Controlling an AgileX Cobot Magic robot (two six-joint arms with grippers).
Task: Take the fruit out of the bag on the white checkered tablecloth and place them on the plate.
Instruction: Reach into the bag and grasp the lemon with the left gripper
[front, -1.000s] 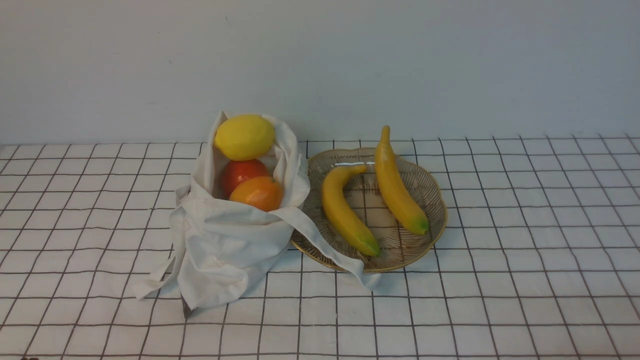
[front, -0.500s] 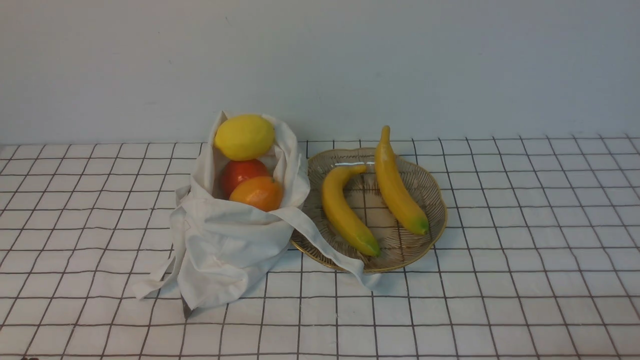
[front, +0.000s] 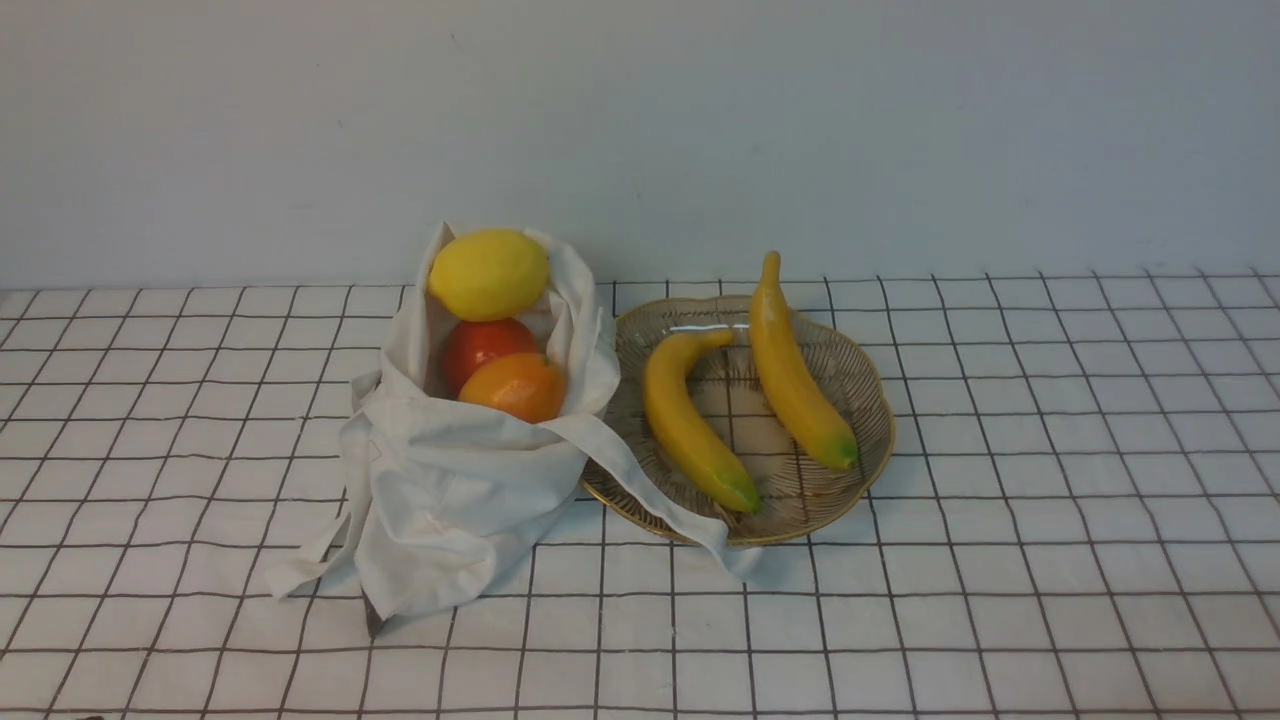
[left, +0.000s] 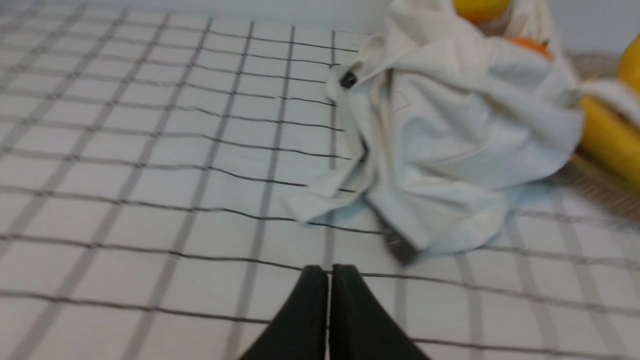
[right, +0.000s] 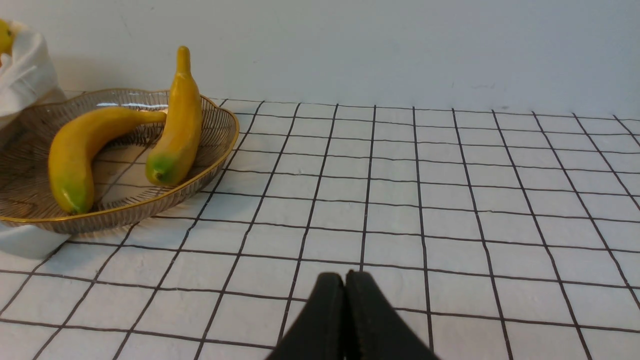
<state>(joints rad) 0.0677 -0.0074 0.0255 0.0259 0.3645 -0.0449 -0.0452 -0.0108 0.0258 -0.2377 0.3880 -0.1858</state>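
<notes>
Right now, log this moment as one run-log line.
stage: not started | fruit: all three in bag | plate: two bananas | left gripper: shut, empty | right gripper: shut, empty

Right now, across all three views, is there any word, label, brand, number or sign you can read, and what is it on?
No readable text in any view.
Bag: plain cloth; a small dark tag on it is too blurred to read.
Plate, bananas, fruit, tablecloth: no print or stickers visible.
</notes>
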